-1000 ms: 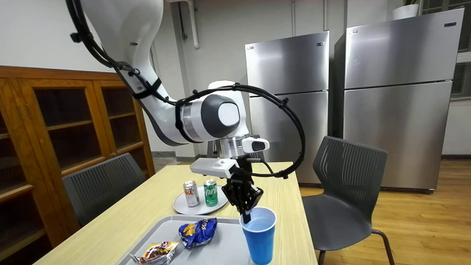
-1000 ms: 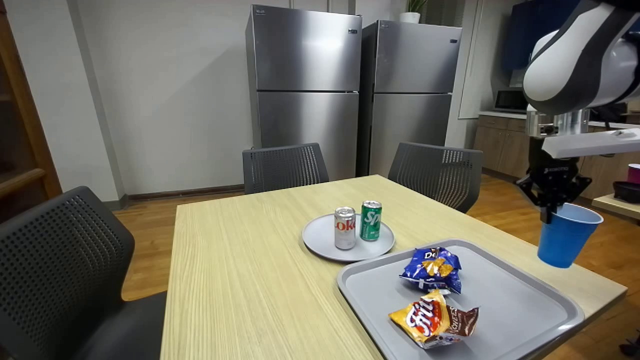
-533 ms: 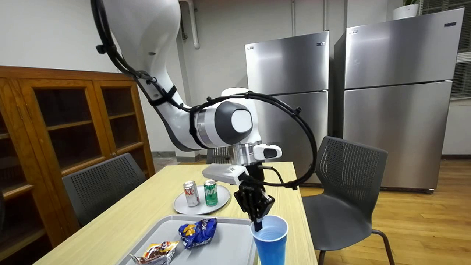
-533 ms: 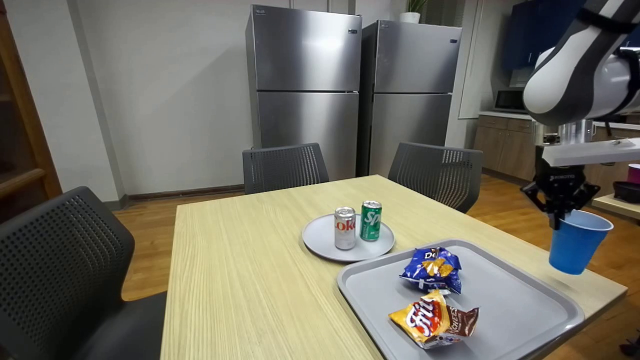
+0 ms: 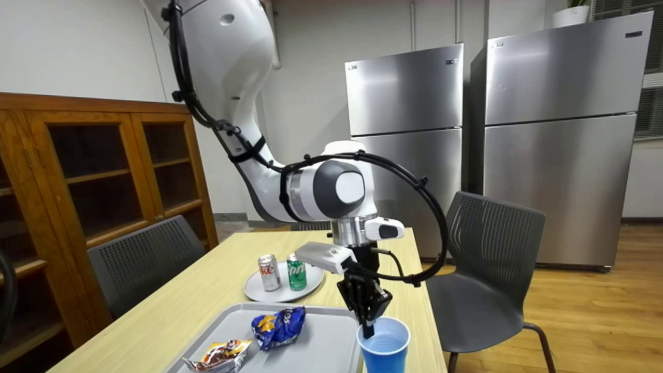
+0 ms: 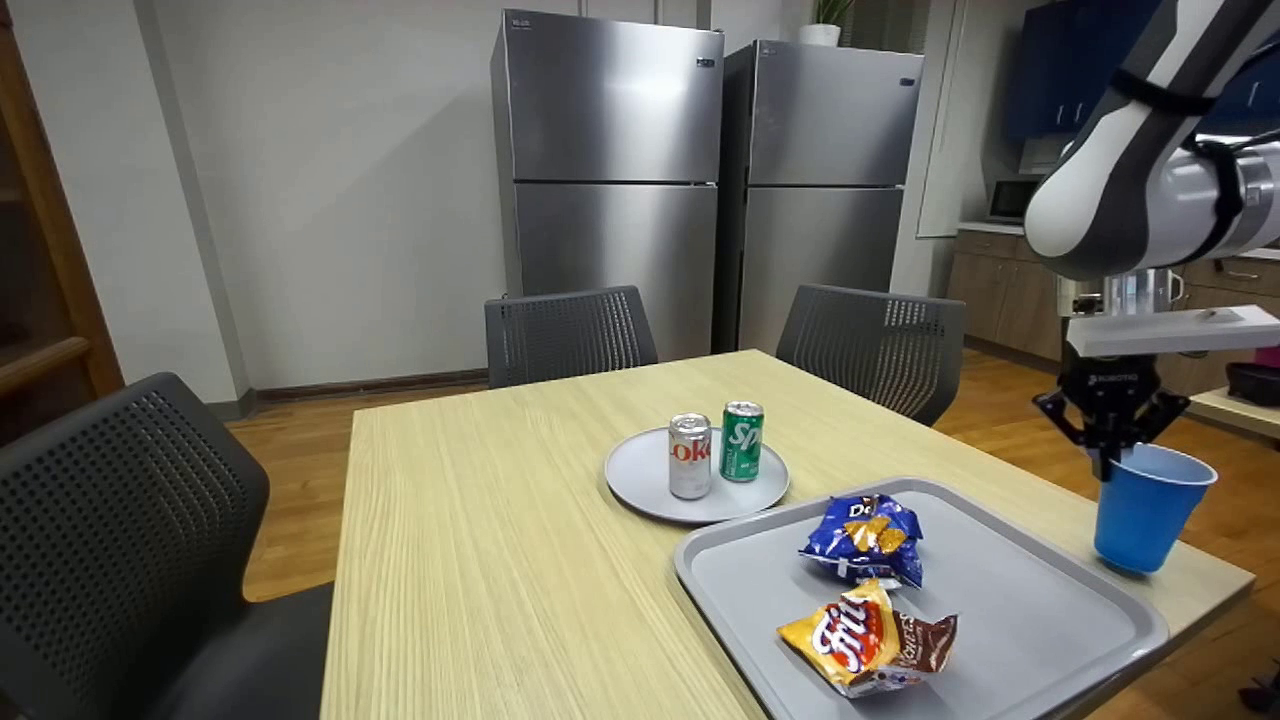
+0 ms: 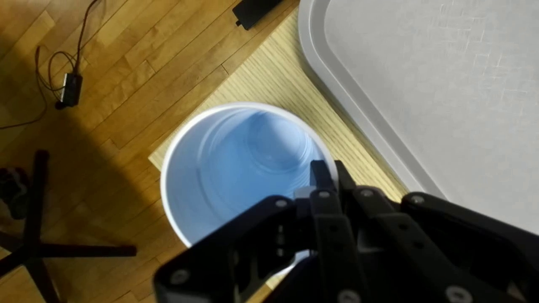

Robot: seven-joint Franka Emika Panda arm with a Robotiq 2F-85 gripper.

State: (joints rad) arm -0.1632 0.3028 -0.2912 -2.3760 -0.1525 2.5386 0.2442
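Over the pale table (image 6: 480,540), nearly closed jaws pinch the blue cup (image 6: 1150,518), its rim between them.

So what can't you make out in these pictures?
Tapered blue plastic cup: base cut off by the bottom edge in an exterior view.
Its pale rim: partly hidden by the black gripper, wrist view.
Rectangular gray plastic tray: cut off by bottom edge, both exterior views.
Silver metal can: any fine print too small there.
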